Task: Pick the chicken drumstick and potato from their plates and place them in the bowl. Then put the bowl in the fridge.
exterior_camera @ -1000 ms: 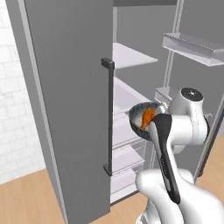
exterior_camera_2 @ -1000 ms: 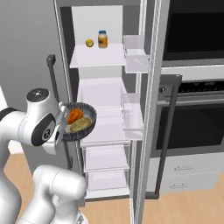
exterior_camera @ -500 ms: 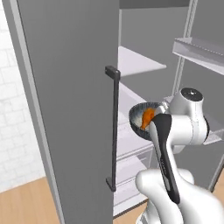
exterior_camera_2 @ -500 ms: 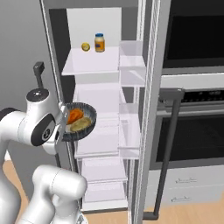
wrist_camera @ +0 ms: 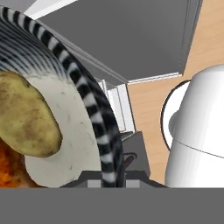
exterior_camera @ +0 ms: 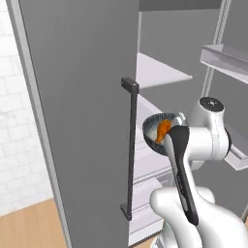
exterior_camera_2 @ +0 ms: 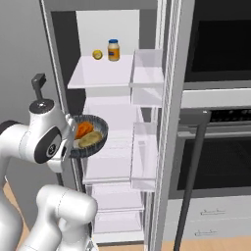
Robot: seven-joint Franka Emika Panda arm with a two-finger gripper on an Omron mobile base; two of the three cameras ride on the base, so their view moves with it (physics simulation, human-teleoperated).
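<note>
— 2 foods are in the bowl (exterior_camera_2: 88,136) already?
— Yes, chicken drumstick (exterior_camera_2: 83,129) and potato (wrist_camera: 27,114). Gripper (wrist_camera: 113,171) fingers pinch its rim. It hangs before the open fridge (exterior_camera_2: 105,73), not yet on a shelf.

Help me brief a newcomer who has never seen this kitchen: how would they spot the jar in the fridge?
Start at the open fridge left of the black wall oven. On its top white shelf, at the back, stands the jar: upright, yellowish, with a blue lid. The small round yellow item beside it is lower and lidless.
</note>
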